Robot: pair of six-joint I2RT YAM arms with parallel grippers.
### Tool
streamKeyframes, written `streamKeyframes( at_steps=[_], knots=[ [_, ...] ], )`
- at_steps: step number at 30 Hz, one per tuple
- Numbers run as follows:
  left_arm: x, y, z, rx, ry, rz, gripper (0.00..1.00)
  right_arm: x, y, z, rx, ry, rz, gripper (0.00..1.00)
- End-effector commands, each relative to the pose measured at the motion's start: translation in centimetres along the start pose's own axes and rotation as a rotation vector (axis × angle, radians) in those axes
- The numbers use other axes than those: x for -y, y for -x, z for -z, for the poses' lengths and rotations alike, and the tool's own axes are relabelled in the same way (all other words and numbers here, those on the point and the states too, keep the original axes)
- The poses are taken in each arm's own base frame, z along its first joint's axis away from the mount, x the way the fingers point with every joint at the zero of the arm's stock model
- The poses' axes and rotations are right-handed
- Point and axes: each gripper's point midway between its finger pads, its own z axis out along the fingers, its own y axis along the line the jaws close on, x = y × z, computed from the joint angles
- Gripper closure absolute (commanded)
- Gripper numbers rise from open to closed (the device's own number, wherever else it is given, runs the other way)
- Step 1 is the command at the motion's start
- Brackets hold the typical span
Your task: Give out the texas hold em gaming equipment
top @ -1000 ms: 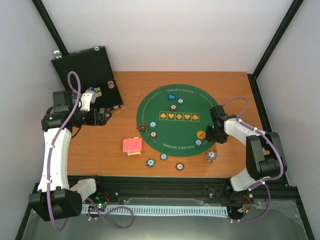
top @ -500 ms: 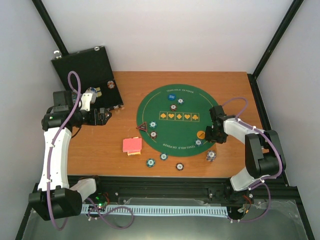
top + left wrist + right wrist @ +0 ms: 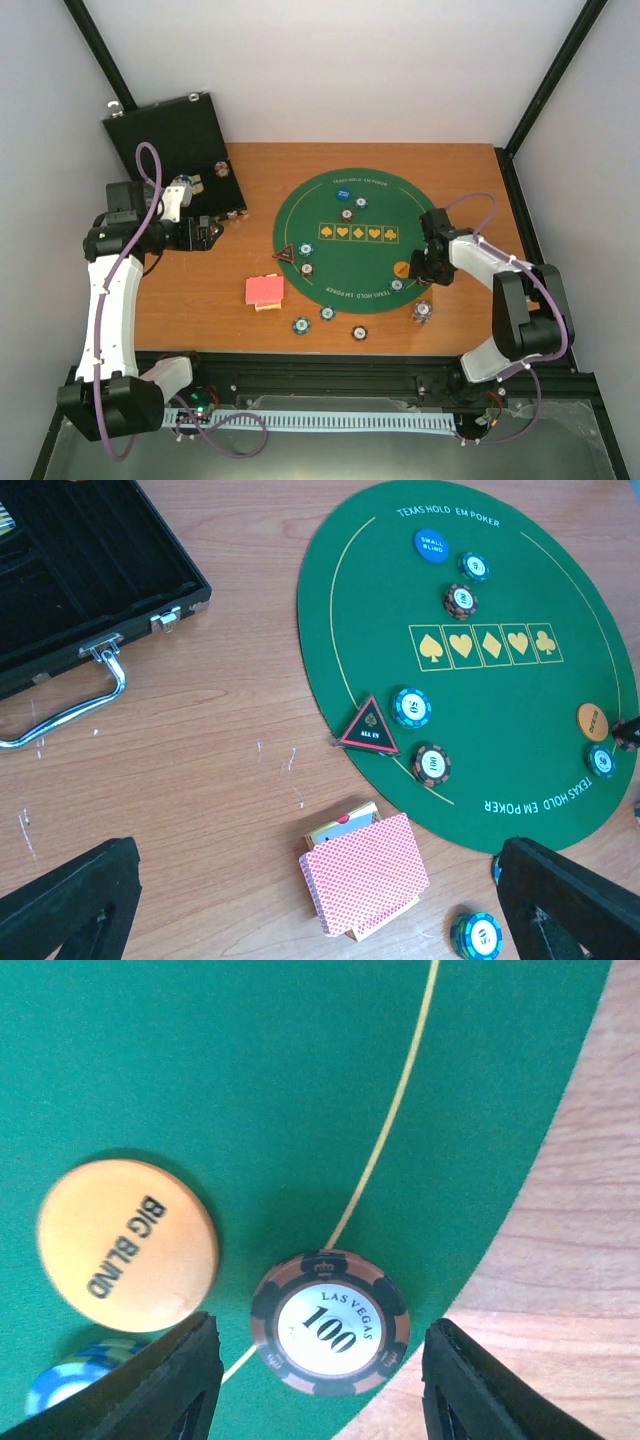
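- Brown chip (image 3: pixel 330 1322): stripe-edged, white centre printed "LAS VEGAS 100", flat near the green mat (image 3: pixel 250 1060) edge, beside the orange "BIG BLIND" button (image 3: pixel 127 1244).
- Right tool (image 3: pixel 320 1360): partly spread, straddling the chip without touching it.
- Left tool (image 3: pixel 320 900): fully spread, empty.

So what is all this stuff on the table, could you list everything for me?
Table: one, brown wood, under everything.
Mat: one, green, round, middle of table.
Case: one, black, open, far left.
Small blind button: one, blue, far side of mat.
Big blind button: one, orange, right side of mat.
All-in marker: one, dark triangle, mat's left edge.
Teal chips: three on mat, two teal-looking on wood near front, beside a dark one.
Brown chips: three, on mat, one at its right edge.
Chip stack: one, on wood, front right.
Card deck: one, red backs, on wood left of mat.
Left gripper: one, black, open, near case.
Right gripper: one, black, open, straddling the right-edge brown chip.
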Motion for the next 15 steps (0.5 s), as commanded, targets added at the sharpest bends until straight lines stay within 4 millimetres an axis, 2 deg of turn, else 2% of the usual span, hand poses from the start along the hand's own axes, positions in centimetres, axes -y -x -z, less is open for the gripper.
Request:
streamKeyframes(
  at_steps=[1, 4, 6, 12, 15],
  knots=[
    [0.3, 1.0, 0.8, 0.034, 0.002, -0.023, 0.0, -0.5, 1.7, 2.9, 0.07, 0.023, -0.009, 0.48],
    [0.3, 1.1, 0.8, 0.034, 0.001, -0.022, 0.0, -0.8, 1.6, 4.3, 0.093, 0.039, -0.024, 0.48],
    [0.3, 1.2, 0.7, 0.034, -0.004, -0.017, 0.0, -1.3, 0.7, 5.2, 0.101, 0.029, -0.008, 0.47],
    [0.4, 1.3, 0.6, 0.041, -0.014, -0.011, 0.0, -3.1, -3.6, 7.3, 0.121, 0.018, 0.032, 0.38],
    [0.4, 1.1, 0.5, 0.039, -0.016, -0.009, 0.0, -3.3, -5.6, 7.7, 0.105, 0.008, 0.013, 0.33]
  ],
)
